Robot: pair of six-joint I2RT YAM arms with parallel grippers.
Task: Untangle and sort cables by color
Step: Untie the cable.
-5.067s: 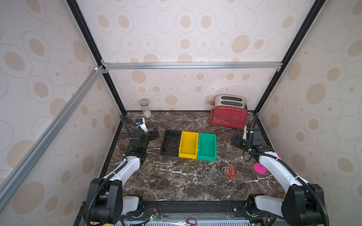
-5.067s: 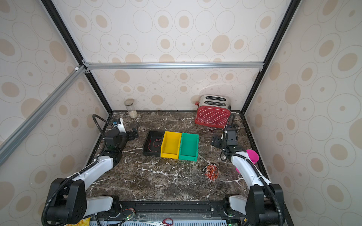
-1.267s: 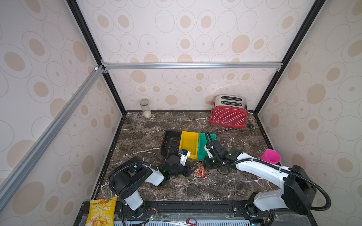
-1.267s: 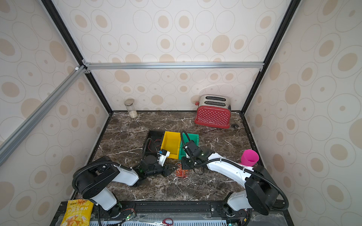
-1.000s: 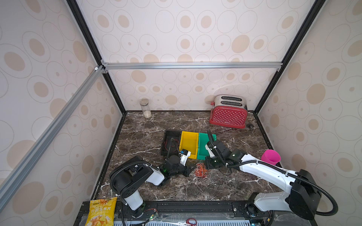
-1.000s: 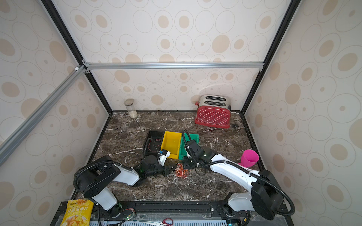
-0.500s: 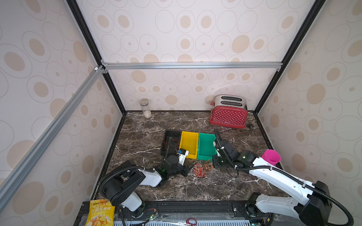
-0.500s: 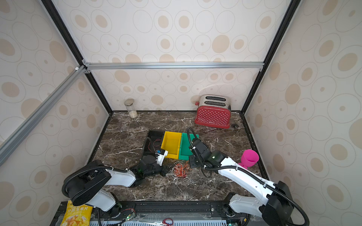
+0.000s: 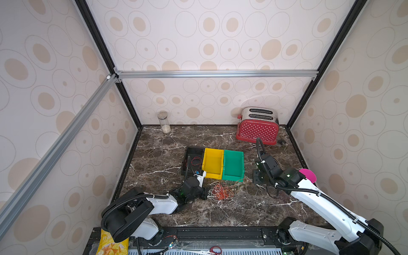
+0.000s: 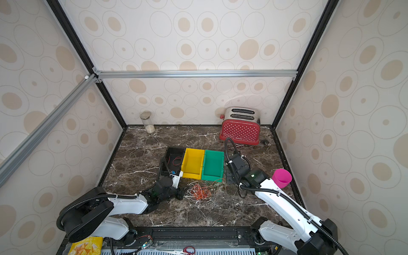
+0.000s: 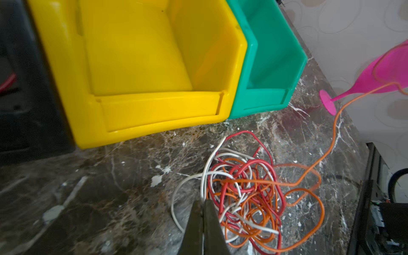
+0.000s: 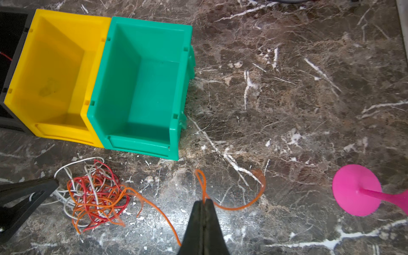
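The cables (image 9: 220,191) (image 10: 199,191) lie as a red, white and orange tangle on the marble, in front of the yellow bin (image 9: 214,150) and green bin (image 9: 234,152). My left gripper (image 11: 202,202) (image 9: 205,194) is low at the tangle's left edge, shut on a white cable (image 11: 204,176). To the tangle's right my right gripper (image 12: 203,201) (image 9: 257,176) hangs above the table, shut on an orange cable (image 12: 152,205) that runs back to the tangle (image 12: 97,194). A red cable (image 9: 195,162) lies in the black bin (image 9: 192,150).
A pink cup (image 9: 308,174) stands just right of my right arm. A red toaster (image 9: 257,130) and a glass jar (image 9: 163,121) stand at the back wall. A snack bag (image 9: 112,242) and scissors (image 9: 212,250) lie at the front rail.
My right gripper has moved right and away from the tangle, drawing an orange cable out of it. The left gripper has come down to the tangle's left edge.
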